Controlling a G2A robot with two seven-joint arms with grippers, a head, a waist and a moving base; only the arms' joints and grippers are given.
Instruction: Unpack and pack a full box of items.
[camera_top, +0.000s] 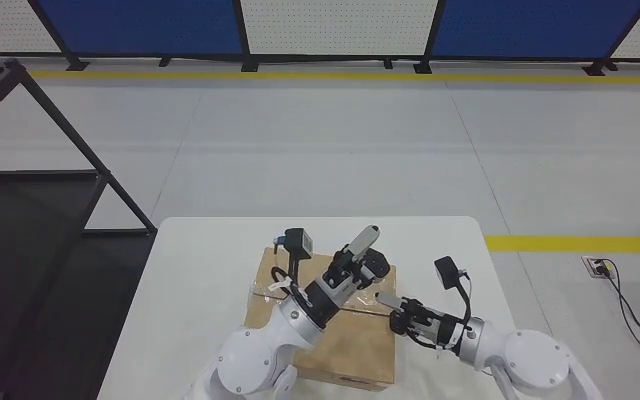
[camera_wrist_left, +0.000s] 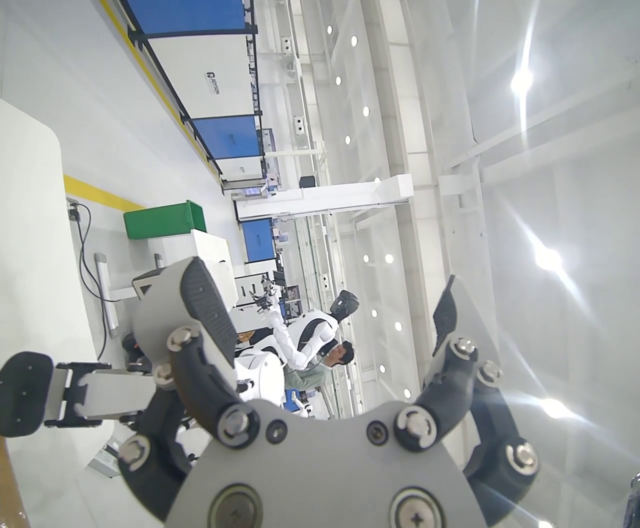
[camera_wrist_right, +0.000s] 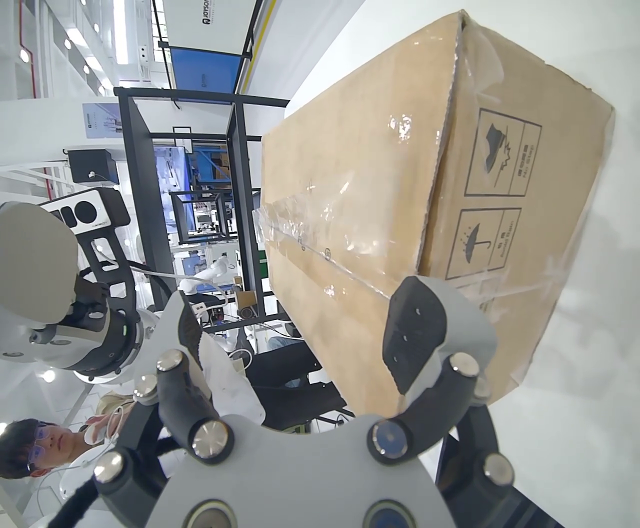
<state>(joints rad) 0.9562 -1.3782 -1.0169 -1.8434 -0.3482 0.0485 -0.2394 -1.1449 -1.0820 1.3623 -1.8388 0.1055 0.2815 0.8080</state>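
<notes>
A brown cardboard box (camera_top: 350, 345) stands on the white table (camera_top: 200, 270), its flaps down and sealed along the top seam with clear tape. In the right wrist view the box (camera_wrist_right: 360, 190) shows printed handling symbols on one side. My left gripper (camera_top: 360, 248) is held over the box's far part, tilted upward. It is open (camera_wrist_left: 325, 290) with nothing between its fingers. My right gripper (camera_top: 388, 300) is low over the box top near its right edge. It is also open (camera_wrist_right: 305, 325), and one finger (camera_wrist_right: 415, 330) is close to the end of the taped seam.
A black metal rack (camera_top: 60, 200) stands just left of the table. Blue and white partition panels (camera_top: 340, 25) line the far side of the floor. Bare tabletop runs along the box's left and far sides.
</notes>
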